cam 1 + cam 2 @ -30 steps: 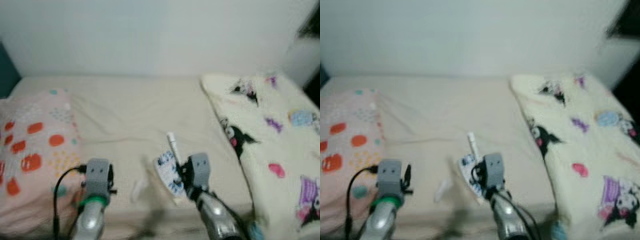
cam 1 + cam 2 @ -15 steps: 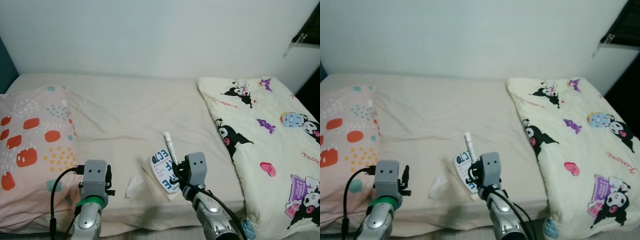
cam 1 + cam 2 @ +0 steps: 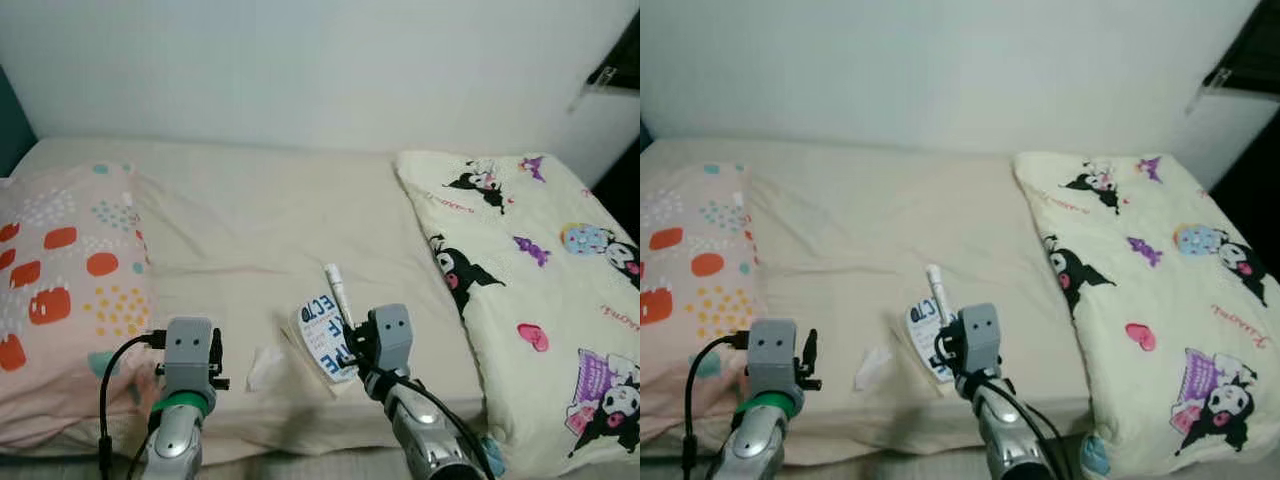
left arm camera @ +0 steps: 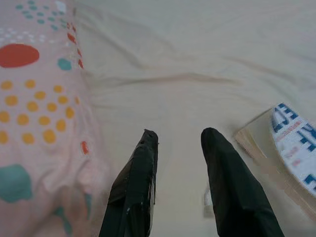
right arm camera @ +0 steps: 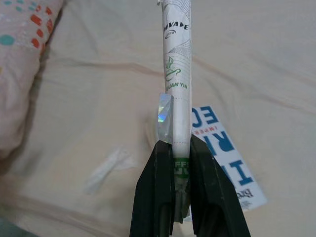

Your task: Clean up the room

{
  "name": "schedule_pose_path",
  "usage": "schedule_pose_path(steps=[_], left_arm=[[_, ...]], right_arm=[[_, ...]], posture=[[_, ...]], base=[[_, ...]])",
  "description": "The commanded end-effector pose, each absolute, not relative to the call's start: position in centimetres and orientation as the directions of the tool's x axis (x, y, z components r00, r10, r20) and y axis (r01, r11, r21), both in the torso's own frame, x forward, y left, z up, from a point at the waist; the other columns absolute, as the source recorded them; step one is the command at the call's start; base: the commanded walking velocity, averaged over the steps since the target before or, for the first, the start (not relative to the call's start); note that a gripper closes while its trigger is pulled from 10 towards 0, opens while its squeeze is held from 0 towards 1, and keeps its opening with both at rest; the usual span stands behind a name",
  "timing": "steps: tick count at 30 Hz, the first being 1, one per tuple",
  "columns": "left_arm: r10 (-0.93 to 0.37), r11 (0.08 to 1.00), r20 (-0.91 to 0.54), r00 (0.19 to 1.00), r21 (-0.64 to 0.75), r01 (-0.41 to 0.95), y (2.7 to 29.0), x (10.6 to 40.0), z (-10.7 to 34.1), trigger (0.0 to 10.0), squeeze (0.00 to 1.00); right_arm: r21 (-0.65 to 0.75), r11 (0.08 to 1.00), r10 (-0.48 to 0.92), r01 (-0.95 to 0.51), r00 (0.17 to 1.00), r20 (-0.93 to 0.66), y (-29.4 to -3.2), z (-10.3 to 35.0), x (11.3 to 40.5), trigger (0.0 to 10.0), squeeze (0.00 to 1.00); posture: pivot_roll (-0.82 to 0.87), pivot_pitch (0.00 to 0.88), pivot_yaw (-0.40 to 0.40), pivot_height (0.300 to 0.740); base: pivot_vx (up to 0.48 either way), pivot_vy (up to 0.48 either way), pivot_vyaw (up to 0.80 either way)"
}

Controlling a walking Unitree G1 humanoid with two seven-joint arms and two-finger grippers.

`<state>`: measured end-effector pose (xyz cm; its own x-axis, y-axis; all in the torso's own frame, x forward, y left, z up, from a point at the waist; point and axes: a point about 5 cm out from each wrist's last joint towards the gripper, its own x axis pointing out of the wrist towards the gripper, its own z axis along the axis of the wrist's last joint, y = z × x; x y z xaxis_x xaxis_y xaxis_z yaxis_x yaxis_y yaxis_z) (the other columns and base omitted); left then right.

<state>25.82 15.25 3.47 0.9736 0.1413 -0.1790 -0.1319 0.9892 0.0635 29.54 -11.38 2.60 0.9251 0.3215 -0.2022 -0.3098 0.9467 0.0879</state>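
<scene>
My right gripper (image 5: pixel 177 148) is shut on a rolled white paper tube (image 5: pixel 177 74) with green print, which sticks up above the bed (image 3: pixel 336 290). Beneath it lies a white and blue printed booklet (image 3: pixel 322 335) on the cream sheet. A crumpled white scrap of paper (image 3: pixel 262 366) lies on the sheet between my two arms. My left gripper (image 4: pixel 177 136) is open and empty, hovering over the sheet next to the spotted pillow, with the booklet's corner (image 4: pixel 291 148) off to one side.
A pink pillow (image 3: pixel 60 290) with orange and teal spots lies at the bed's left. A cream blanket (image 3: pixel 540 290) with cartoon figures covers the right side. A white wall (image 3: pixel 320 70) backs the bed.
The camera has steadied from a blur and shifted a little. The right gripper still holds the tube over the booklet. Both arms have moved slightly.
</scene>
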Motion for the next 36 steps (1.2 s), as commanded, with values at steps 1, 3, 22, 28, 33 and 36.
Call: schedule_pose_path(steps=[1, 3, 22, 28, 33, 36], left_arm=[[0.139, 0.990, -0.198, 0.970, 0.050, -0.131, 15.11, 25.56, 3.18, 10.0, 0.00], [0.138, 0.990, -0.198, 0.970, 0.046, -0.131, 15.14, 25.51, 3.18, 10.0, 0.00], [0.124, 0.992, -0.208, 0.970, 0.039, -0.119, 15.23, 25.37, 3.04, 10.0, 0.00], [0.117, 0.993, -0.214, 0.970, 0.038, -0.112, 15.09, 25.30, 2.92, 10.0, 0.00], [0.114, 0.993, -0.215, 0.970, 0.037, -0.109, 15.01, 25.27, 2.90, 10.0, 0.00], [0.109, 0.994, -0.216, 0.970, 0.035, -0.104, 14.98, 25.32, 2.92, 10.0, 0.00]], right_arm=[[0.088, 0.947, 0.320, -0.308, 0.920, -0.227, -11.49, 2.05, 29.17, 10.0, 0.00], [0.087, 0.947, 0.321, -0.309, 0.919, -0.230, -11.53, 1.99, 29.12, 10.0, 0.00], [0.132, 0.947, 0.316, -0.293, 0.924, -0.216, -11.46, 2.07, 29.14, 10.0, 0.00], [0.135, 0.947, 0.316, -0.292, 0.924, -0.217, -11.52, 2.03, 29.11, 10.0, 0.00], [0.135, 0.946, 0.318, -0.294, 0.923, -0.217, -11.49, 2.03, 29.11, 10.0, 0.00], [0.137, 0.946, 0.319, -0.295, 0.922, -0.217, -11.39, 2.02, 29.12, 10.0, 0.00]], posture=[[0.05, 0.022, -0.065, 0.740], [0.05, 0.023, -0.064, 0.740], [0.05, 0.020, -0.057, 0.740], [0.05, 0.016, -0.058, 0.740], [0.05, 0.012, -0.057, 0.740], [0.05, 0.008, -0.055, 0.740]], base=[[0.000, 0.000, 0.00], [0.000, 0.000, 0.00], [0.000, 0.000, 0.00], [0.000, 0.000, 0.00], [0.000, 0.000, 0.00], [-0.166, 0.000, 0.00]])
